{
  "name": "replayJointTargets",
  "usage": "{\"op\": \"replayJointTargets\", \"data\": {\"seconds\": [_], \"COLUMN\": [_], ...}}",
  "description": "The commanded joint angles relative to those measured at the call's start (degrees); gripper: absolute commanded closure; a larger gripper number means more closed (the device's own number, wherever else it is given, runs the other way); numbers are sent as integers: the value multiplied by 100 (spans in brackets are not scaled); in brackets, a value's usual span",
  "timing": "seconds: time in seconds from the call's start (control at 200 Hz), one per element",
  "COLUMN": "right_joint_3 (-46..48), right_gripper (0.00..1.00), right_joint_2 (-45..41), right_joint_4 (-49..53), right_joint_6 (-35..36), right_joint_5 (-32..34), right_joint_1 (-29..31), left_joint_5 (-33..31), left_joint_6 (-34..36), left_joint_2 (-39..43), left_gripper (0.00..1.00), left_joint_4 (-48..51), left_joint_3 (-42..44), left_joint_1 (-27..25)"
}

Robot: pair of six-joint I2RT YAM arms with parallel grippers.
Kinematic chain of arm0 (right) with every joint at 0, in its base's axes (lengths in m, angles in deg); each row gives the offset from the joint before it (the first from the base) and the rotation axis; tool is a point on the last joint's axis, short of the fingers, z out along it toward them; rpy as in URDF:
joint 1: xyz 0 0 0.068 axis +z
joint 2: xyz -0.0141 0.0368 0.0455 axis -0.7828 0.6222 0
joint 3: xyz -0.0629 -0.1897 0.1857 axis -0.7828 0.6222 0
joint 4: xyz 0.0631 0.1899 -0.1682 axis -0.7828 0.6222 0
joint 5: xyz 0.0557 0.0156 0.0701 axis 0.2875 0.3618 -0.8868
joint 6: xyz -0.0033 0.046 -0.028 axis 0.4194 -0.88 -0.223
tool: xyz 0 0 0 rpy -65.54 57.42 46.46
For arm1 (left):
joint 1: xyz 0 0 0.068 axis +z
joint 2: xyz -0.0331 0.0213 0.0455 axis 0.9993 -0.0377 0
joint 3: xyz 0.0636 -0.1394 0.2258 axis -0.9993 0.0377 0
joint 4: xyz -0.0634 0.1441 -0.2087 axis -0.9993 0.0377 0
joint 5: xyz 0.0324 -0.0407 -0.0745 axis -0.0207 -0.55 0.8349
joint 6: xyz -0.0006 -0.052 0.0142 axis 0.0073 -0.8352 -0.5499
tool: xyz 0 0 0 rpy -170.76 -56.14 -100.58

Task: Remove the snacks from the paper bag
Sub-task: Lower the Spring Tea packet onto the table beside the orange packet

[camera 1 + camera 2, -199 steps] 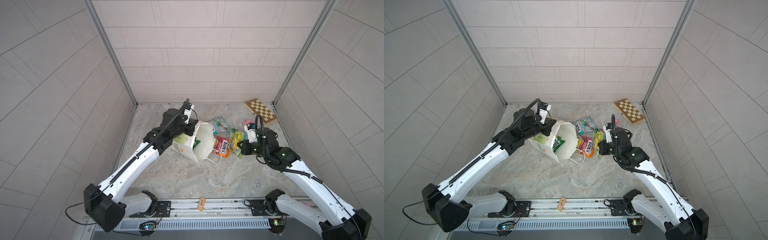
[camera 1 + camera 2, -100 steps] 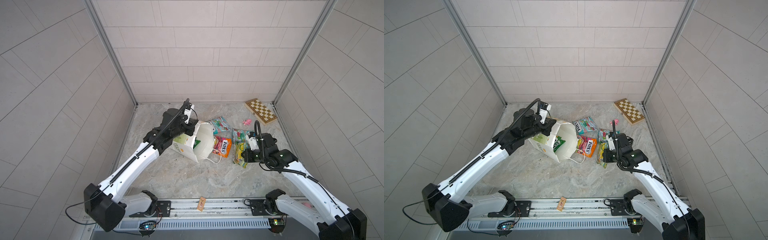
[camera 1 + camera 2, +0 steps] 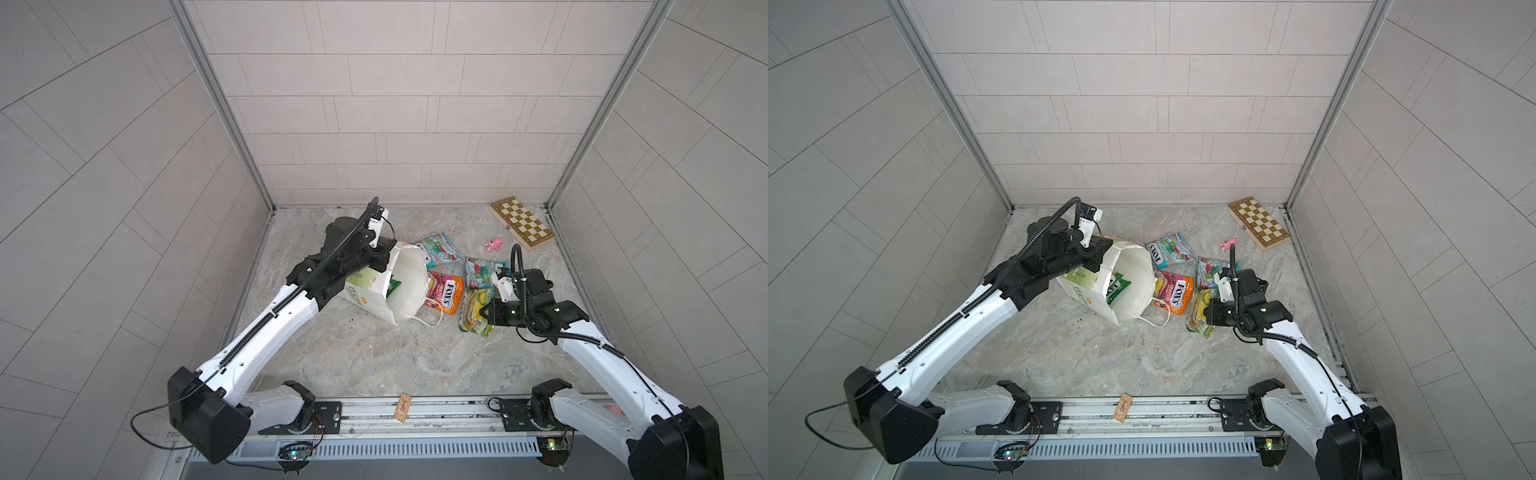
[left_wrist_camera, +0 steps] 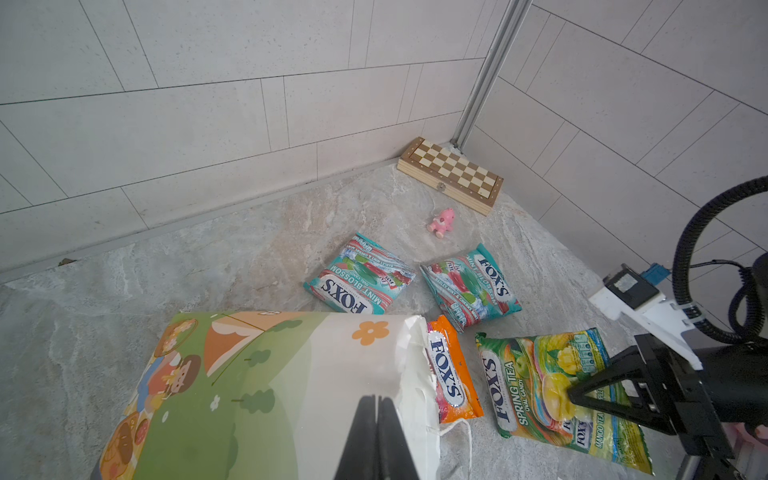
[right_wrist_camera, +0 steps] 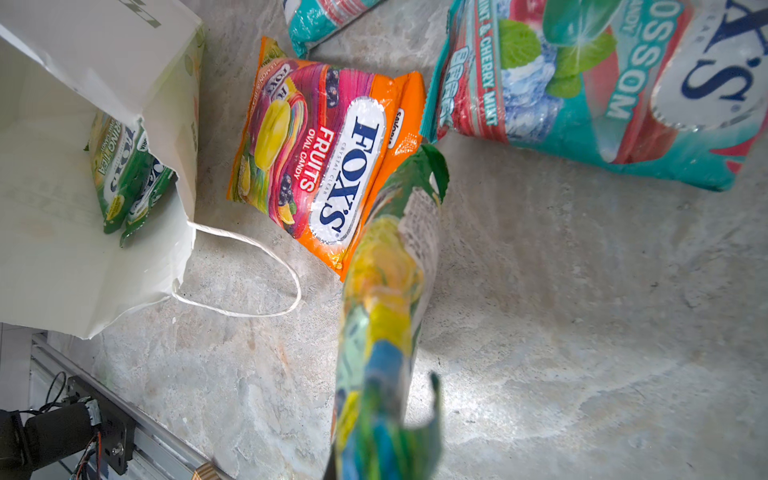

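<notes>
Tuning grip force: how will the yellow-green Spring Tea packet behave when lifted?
Likely floppy: the yellow-green packet, pinched by the right gripper, curls along its length. Its glossy film looks slippery, so it may slide free.

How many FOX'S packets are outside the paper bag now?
4: far teal packet, near teal packet, orange packet at the paper bag mouth, yellow-green packet in the right hand. Green ones sit inside.

paper bag (image 3: 409,272) mouth wide open, but orange Fruits packet (image 3: 446,293) + cord handle (image 5: 232,314) crowd entrance; counter (image 3: 374,357) in front totally free
</notes>
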State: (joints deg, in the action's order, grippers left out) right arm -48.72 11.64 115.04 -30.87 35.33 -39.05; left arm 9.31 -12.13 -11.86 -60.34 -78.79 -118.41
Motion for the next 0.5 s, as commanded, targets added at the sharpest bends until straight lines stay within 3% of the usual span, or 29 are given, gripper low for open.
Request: {"op": "replayJointTargets", "data": {"seconds": [0.0,0.335,0.435,0.495], "right_joint_3": [71,152,136,133], "right_gripper": [100,100,97,90], "right_joint_2": [63,234,255,261], "right_joint_4": [-212,-152,-108,-67], "right_joint_6": [36,170,191,192], "right_joint_5": [-169,282,442,612], "right_joint_1": [-117,-220,-219,-224], "left_joint_5": [13,16,14,13], "left_joint_6": [24,24,27,30], "left_joint_2": [104,94,92,92], "left_gripper": [100,100,100,100], "left_joint_4": [-23,-23,-23,-23], "left_joint_3": [-111,-111,-105,-110], "left_joint_1": [-18,-19,-15,-18]}}
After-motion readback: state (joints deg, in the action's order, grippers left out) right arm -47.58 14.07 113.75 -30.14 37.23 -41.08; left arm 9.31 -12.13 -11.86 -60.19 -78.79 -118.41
